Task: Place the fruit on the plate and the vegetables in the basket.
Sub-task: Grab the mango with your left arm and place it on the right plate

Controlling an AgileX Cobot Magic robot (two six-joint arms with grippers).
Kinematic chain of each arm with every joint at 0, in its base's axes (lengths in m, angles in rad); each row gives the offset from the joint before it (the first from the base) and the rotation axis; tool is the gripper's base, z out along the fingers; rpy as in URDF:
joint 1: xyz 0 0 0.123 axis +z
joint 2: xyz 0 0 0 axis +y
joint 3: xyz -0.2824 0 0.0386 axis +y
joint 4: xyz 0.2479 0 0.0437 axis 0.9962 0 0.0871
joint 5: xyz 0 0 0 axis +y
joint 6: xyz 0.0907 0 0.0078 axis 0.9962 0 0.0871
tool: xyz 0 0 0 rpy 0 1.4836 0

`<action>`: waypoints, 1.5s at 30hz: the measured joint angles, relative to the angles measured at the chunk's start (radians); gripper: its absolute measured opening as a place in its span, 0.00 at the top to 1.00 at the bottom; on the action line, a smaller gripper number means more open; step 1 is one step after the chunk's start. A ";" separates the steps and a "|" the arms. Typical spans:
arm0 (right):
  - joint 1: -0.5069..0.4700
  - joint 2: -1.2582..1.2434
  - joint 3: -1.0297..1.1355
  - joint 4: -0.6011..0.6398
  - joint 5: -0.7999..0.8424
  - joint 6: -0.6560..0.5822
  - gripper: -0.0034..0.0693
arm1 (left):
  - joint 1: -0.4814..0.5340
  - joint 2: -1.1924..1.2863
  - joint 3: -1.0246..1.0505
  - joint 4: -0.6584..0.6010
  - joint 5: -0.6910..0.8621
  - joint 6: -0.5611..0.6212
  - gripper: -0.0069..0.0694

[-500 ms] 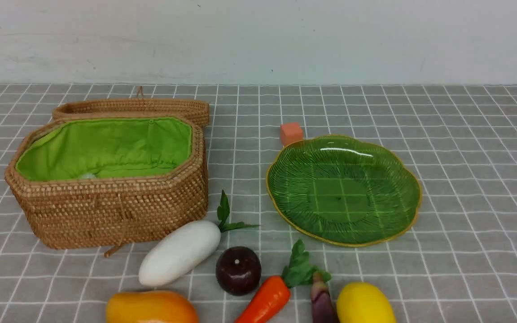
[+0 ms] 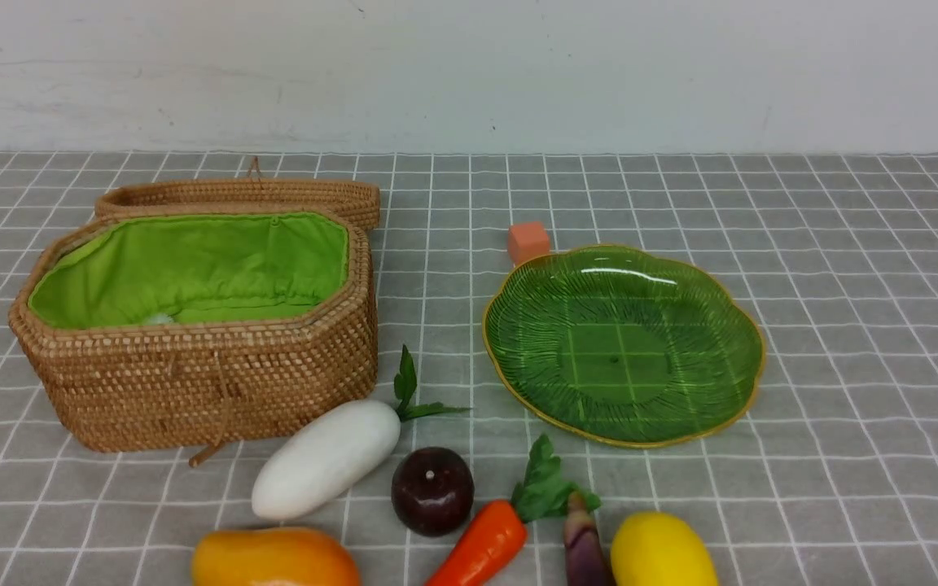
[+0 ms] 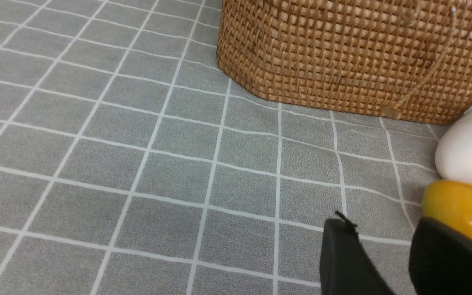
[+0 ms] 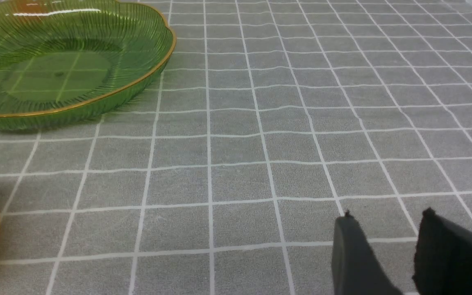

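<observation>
Zero items sorted; left gripper (image 3: pixel 379 233) and right gripper (image 4: pixel 386 221) sit empty, jaws slightly apart. Left should probably straddle the glossy mango (image 3: pixel 461 205) crosswise, squeezing gently.

Basket (image 2: pixel 192 382) left of plate (image 2: pixel 624 350)

Front view: mango (image 2: pixel 273 557), carrot (image 2: pixel 481 547), eggplant (image 2: pixel 585 549) and lemon (image 2: pixel 660 552) all clipped by the bottom edge. The basket (image 2: pixel 192 382) hides most of its lid (image 2: pixel 241 194). There's a pale speck (image 2: pixel 158 319) inside it, too small to ID. The plate (image 2: pixel 624 350) rim covers the orange cube (image 2: pixel 528 239) at its lower edge.

Left wrist: radish (image 3: pixel 469 151) clipped by the frame, mango part-hidden behind a finger (image 3: pixel 445 262) (only the tips of left gripper (image 3: pixel 379 229) show).

Right wrist: lemon is a sliver at the frame edge.
</observation>
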 joint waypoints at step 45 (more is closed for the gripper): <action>0.000 0.000 0.000 0.000 0.000 0.000 0.62 | 0.000 0.000 -0.148 -0.218 -0.399 -0.128 0.60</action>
